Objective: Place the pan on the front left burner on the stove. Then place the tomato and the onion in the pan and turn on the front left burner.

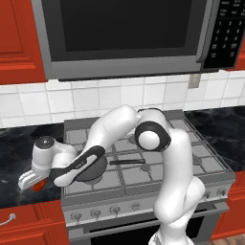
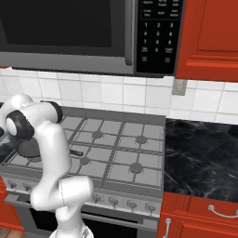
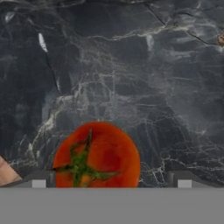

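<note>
The tomato (image 3: 98,155), glossy red with a green stem, lies on the black marble counter between my open gripper (image 3: 111,183) fingertips (image 3: 38,182), which touch nothing. In the left base view the tomato (image 1: 39,184) peeks out under my hand, left of the stove (image 1: 210,158). The dark pan (image 1: 93,171) sits on the stove's front left grate, covering the front left burner, with its handle (image 1: 127,162) pointing right. My arm partly hides the pan (image 2: 28,148) in the right base view. A tan-brown speck (image 3: 221,40) at the hand view's right edge may be the onion; I cannot tell.
The stove (image 2: 130,153) has a row of knobs (image 1: 95,213) along its front. A microwave (image 1: 124,33) hangs above it. Black counter (image 2: 200,153) runs on both sides, with red cabinets below. A tan patch (image 3: 6,173) shows at the hand view's lower left.
</note>
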Tool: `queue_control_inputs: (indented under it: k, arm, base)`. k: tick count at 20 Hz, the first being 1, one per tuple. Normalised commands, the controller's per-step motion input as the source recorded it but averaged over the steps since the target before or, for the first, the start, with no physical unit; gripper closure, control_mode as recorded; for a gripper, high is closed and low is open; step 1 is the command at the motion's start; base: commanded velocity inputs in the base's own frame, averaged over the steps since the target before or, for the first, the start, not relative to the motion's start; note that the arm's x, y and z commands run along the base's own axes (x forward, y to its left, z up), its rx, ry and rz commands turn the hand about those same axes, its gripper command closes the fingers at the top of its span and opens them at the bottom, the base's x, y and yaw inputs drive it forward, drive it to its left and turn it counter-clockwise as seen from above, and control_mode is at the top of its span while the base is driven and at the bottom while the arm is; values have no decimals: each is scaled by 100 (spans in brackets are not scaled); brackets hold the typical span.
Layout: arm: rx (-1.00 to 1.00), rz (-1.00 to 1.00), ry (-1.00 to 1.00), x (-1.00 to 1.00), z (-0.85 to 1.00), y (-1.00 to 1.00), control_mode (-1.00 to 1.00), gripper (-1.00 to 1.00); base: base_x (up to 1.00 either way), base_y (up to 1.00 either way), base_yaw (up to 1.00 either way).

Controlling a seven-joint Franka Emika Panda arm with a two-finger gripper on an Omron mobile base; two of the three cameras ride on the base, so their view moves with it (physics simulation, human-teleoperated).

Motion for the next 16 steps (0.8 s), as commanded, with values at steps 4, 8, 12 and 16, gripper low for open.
queue_control_inputs:
  k: [4, 8, 12, 16]
  arm:
    - [0, 0, 0, 24, -2, 18, -100, -100]
    - [0, 0, 3, 17, -2, 15, -100, -100]
    - [-3, 0, 11, 0, -27, 0, -100, -100]
    - [-4, 0, 13, 0, -33, 0, -100, -100]
  base:
    - [0, 0, 0]
    - [0, 0, 0]
    - [0, 0, 0]
    - [0, 0, 0]
